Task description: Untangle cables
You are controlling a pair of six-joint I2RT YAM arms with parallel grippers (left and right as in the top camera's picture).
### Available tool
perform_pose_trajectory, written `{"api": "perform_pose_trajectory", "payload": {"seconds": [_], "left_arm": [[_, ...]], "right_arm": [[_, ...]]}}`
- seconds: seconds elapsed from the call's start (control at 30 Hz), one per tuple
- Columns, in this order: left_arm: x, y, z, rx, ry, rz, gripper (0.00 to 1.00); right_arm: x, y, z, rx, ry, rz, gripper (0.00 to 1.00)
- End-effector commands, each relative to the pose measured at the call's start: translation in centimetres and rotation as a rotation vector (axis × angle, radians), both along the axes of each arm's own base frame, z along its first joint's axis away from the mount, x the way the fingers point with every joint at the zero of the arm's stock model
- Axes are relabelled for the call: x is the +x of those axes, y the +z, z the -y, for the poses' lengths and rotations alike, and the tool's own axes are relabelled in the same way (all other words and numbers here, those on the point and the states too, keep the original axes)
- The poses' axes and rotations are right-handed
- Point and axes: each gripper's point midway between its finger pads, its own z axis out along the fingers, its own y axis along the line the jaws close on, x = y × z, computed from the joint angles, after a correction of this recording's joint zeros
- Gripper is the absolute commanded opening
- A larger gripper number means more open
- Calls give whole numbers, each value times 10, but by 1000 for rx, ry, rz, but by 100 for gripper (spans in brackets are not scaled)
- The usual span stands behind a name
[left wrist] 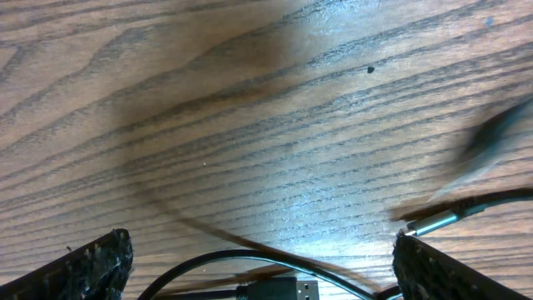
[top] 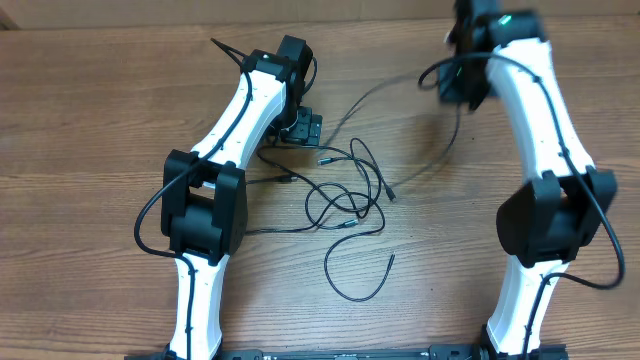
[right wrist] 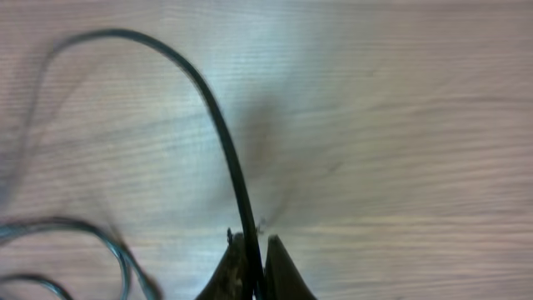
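Lying in loose, overlapping loops, the cables [top: 345,195] spread over the middle of a wooden table [top: 90,90], between the two arms. Bare wood surrounds them, with wide open room to the outer side of each pincer. The wood runs out of the picture on the left and right, with its far edge in view across from the near one, where the arm bases stand.

The left pincer [top: 303,128] sits just beside the tangle, at its far left corner, with its jaws spread as wide as they go and nothing held. The right pincer [top: 462,85] is well apart from the main loops, out at the far right, and is blurred in the overhead view. One strand [top: 375,97] climbs from the tangle toward it.

The right wrist view shows what the overhead view cannot. The jaws of the right pincer [right wrist: 254,271] are pinched together on that one thin black cord [right wrist: 225,133], which arches up and away to the left. More loops blur past its left side.

The left wrist view shows both dark fingertips [left wrist: 96,265] far apart at the lower corners. Between them lie a curve of cord and a flat plug [left wrist: 283,290], with a metal-tipped plug [left wrist: 437,221] just above the other fingertip. Whether they touch anything cannot be told.
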Motion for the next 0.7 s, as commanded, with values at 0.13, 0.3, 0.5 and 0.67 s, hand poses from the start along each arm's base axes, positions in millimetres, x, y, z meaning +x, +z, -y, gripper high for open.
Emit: {"api": "perform_pose_trajectory", "payload": {"seconds": [0.13, 0.3, 0.5, 0.67], "left_arm": [[2, 1, 0, -11, 17, 3, 100], [3, 1, 1, -11, 17, 3, 100], [3, 1, 1, -11, 17, 3, 100], [2, 1, 0, -11, 17, 3, 100]], "right_arm": [[4, 186, 31, -20, -121, 498, 4], [-14, 267, 37, 51, -193, 761, 4], [-22, 302, 41, 105, -243, 892, 4], [-18, 307, 40, 133, -269, 917, 4]]}}
